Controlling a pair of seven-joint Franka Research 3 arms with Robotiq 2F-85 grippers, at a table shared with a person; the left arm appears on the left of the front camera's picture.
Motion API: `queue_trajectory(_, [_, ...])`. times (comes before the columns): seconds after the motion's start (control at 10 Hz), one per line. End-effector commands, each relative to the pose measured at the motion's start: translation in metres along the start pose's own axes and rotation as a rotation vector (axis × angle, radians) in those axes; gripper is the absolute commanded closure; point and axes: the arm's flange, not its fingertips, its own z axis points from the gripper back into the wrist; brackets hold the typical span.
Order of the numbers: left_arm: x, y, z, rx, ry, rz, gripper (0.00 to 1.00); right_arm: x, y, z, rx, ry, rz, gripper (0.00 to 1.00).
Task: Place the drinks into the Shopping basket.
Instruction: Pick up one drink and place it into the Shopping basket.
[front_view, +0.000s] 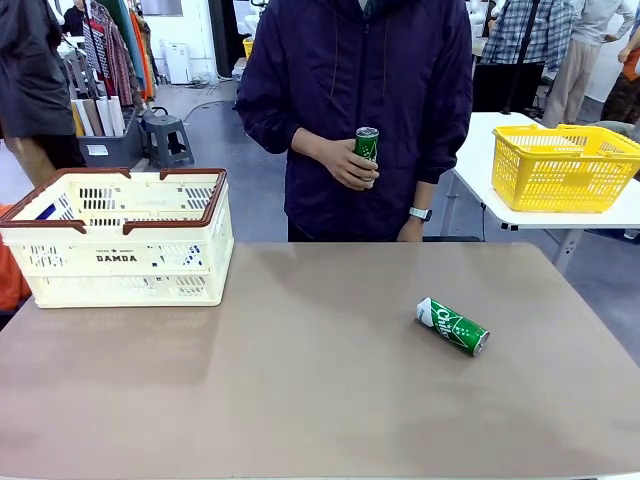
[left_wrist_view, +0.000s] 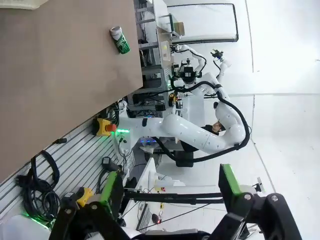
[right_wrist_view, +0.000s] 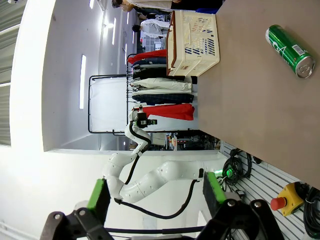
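A green can (front_view: 452, 326) lies on its side on the brown table, right of centre; it also appears as the green can (left_wrist_view: 120, 40) and the green can (right_wrist_view: 290, 44) in the wrist views. A second green can (front_view: 366, 146) is upright in the person's hand, above the table's far edge. The cream Shopping basket (front_view: 120, 262) with brown rim stands at the far left of the table, seen too as the basket (right_wrist_view: 194, 44). My left gripper (left_wrist_view: 167, 192) is open, off the table's edge. My right gripper (right_wrist_view: 156, 194) is open too, back from the table.
A yellow mesh basket (front_view: 563, 166) sits on a white side table at the far right. Cables and an emergency-stop button (right_wrist_view: 285, 200) hang along the table's near side. Something blue shows inside the cream basket (front_view: 45, 211), too hidden to tell what.
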Motion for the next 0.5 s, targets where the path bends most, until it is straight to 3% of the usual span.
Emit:
queue_trajectory(0.0, [-0.0009, 0.0016, 0.0004, -0.02, -0.014, 0.013, 0.0, 0.0008, 0.007, -0.0007, 0.017, -0.007, -0.018, 0.0])
queue_trajectory(0.4, [-0.0009, 0.0016, 0.0004, -0.02, -0.014, 0.013, 0.0, 0.0008, 0.007, -0.0007, 0.017, -0.007, -0.018, 0.0])
